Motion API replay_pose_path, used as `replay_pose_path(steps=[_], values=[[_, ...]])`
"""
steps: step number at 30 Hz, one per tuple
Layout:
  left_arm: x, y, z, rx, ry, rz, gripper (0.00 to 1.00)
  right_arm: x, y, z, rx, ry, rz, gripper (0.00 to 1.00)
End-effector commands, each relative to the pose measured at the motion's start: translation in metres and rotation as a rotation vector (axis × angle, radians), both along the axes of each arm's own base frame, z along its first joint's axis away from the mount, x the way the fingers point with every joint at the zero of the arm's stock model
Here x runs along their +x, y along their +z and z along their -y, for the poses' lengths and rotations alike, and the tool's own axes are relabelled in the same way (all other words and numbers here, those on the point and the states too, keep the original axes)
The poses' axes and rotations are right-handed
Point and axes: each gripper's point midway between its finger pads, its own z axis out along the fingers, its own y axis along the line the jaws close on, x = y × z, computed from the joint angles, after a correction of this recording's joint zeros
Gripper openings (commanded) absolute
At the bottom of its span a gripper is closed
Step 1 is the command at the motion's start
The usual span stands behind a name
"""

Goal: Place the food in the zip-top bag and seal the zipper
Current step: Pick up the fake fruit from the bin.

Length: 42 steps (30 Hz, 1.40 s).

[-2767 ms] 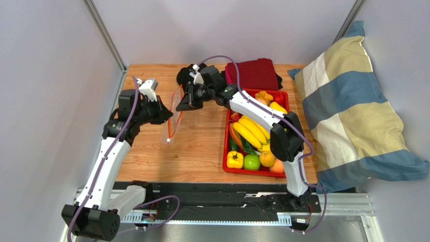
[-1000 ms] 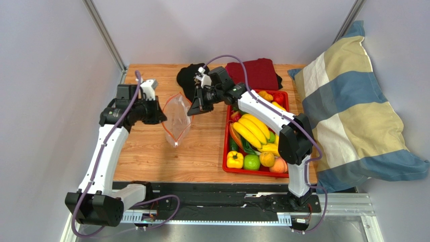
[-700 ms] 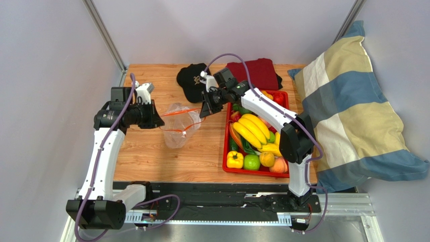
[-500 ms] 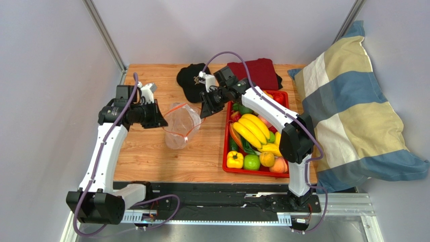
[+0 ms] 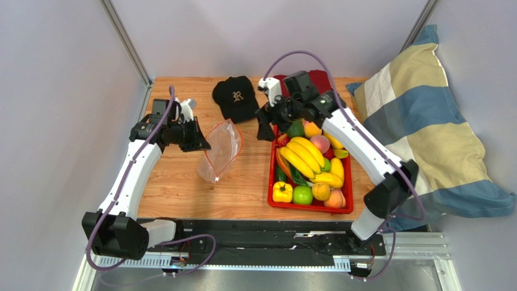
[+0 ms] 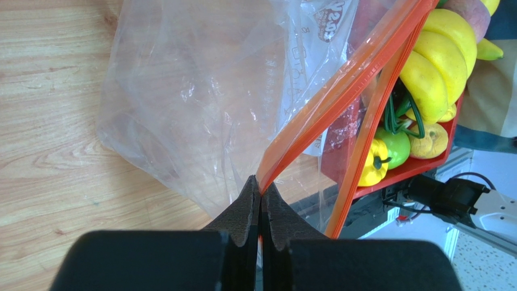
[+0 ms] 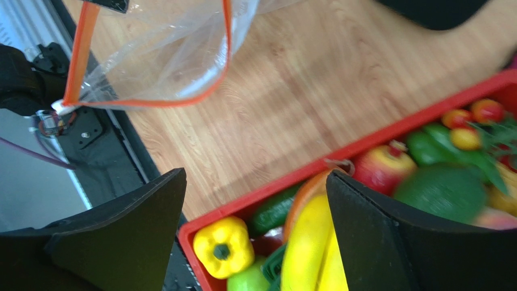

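Top view looks down on my whole rig from behind. Both wrist views sit close, each catching the zip-top bag [image 6: 182, 91] and red tray [image 7: 370, 143].

wooden table [image 5: 182, 194] | black cap [image 5: 235, 97] far-middle | maroon cloth [image 5: 324, 80] far-right | red tray [image 5: 306, 208] right

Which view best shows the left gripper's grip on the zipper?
Left wrist: the left gripper is shut on the zipper at close range. Top external shows it small; right wrist shows the zipper's loop, barely the grip.

Clear crinkly plastic zip-top bag [image 6: 200, 103], glossy plastic food [image 5: 303, 154], wood-grain table [image 5: 243, 188], soft cloth pillow [image 5: 419, 133]
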Motion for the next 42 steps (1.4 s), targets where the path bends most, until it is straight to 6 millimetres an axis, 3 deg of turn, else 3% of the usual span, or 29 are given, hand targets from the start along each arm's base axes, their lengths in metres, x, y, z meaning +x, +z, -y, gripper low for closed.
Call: replay_pose_path(steps=[1,7,9,10,11,13,17,21,25,33,42], values=[[0.006,0.007,0.004,-0.035,0.017,0.025,0.00,-0.004,-0.002,0.056,-0.144,-0.028,0.087,0.90],[0.004,0.006,0.005,-0.032,0.011,0.030,0.00,-0.031,-0.030,0.123,-0.337,-0.073,0.047,0.93],[0.003,0.007,0.006,-0.035,0.006,0.033,0.00,-0.039,-0.037,0.136,-0.331,-0.096,0.027,0.95],[0.003,0.007,0.007,-0.035,0.003,0.035,0.00,-0.040,-0.031,0.148,-0.307,-0.133,0.046,0.96],[0.003,0.007,0.007,-0.037,0.000,0.036,0.00,-0.041,-0.044,0.153,-0.301,-0.148,0.035,0.98],[0.002,0.007,0.008,-0.038,-0.006,0.037,0.00,-0.038,-0.051,0.163,-0.271,-0.182,0.055,0.98],[0.002,0.009,0.009,-0.039,-0.014,0.052,0.00,-0.047,-0.057,0.166,-0.174,-0.157,0.107,0.95],[0.002,0.012,0.008,-0.032,-0.018,0.068,0.00,-0.059,-0.066,0.166,-0.086,-0.145,0.002,0.90],[0.001,0.011,0.009,-0.037,-0.025,0.069,0.00,-0.053,-0.068,0.180,0.002,-0.202,-0.093,0.92],[0.002,0.013,0.012,-0.054,-0.043,0.086,0.00,-0.048,-0.074,0.181,0.151,-0.169,-0.224,0.92],[0.004,0.009,0.013,-0.053,-0.046,0.074,0.00,-0.035,-0.112,0.198,0.142,-0.164,-0.278,0.94]])
